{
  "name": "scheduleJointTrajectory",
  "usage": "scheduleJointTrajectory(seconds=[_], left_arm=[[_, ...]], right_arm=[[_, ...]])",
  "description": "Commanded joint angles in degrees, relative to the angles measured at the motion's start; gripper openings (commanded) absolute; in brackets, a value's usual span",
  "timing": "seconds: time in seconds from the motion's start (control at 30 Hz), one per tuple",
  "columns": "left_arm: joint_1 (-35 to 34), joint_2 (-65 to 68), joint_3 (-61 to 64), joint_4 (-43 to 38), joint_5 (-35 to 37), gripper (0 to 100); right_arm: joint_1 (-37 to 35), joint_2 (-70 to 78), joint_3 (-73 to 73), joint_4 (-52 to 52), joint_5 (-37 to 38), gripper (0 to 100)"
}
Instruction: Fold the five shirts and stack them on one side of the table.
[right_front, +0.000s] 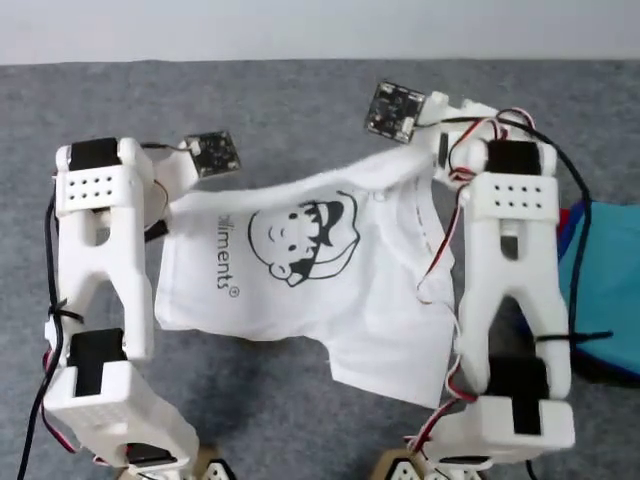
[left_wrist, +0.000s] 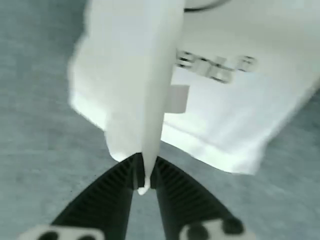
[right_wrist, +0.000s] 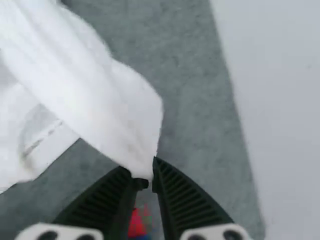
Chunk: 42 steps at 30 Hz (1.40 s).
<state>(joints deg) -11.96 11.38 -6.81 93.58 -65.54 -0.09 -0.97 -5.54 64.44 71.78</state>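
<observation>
1 white cotton T-shirt with black cartoon-face print (right_front: 300, 270), centre frame over the grey felt table (right_front: 300, 110), upper edge stretched left-to-right between 2 claws: left gripper (left_wrist: 143, 179) and right gripper (right_wrist: 143, 181) each clamped on its nearer corner, cloth trailing toward the lower frame.

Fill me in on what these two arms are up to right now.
Both arms are working on one white shirt with a cartoon print, spread on the grey table. The left gripper is shut on a fold of its fabric at one side, and the right gripper is shut on a bunched corner at the other. The shirt is not yet folded. A teal cloth lies beside the right arm.
</observation>
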Motion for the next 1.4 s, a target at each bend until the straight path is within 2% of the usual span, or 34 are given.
scheduleJointTrajectory(seconds=[0.0,0.17,0.43,0.57,0.77,1.0,1.37], left_arm=[[-0.44,-3.43,-1.8,5.63,-0.44,0],[-1.93,-3.16,0.84,6.86,-0.35,1],[-1.76,-3.16,9.27,6.86,-0.44,1],[-1.85,-3.16,11.21,6.86,-0.62,1],[-2.2,-3.08,11.38,6.68,-0.7,1],[-2.2,-3.08,12.7,4.48,-0.53,1],[-2.29,-3.08,14.46,4.4,-0.44,1]], right_arm=[[0.4,-6.55,-3.43,10.59,-1.93,1.1],[-0.57,-9.71,-3.43,23.43,-3.78,1.1],[-0.66,-12.0,-3.25,38.46,-4.22,1.1],[-0.22,-15.43,1.67,38.46,-5.98,1.1],[-1.45,-25.54,16.7,38.46,-6.15,1.1],[-5.05,-37.49,32.7,38.46,-6.86,1.1],[-5.14,-41.01,42.11,38.37,-8.44,1.1]])
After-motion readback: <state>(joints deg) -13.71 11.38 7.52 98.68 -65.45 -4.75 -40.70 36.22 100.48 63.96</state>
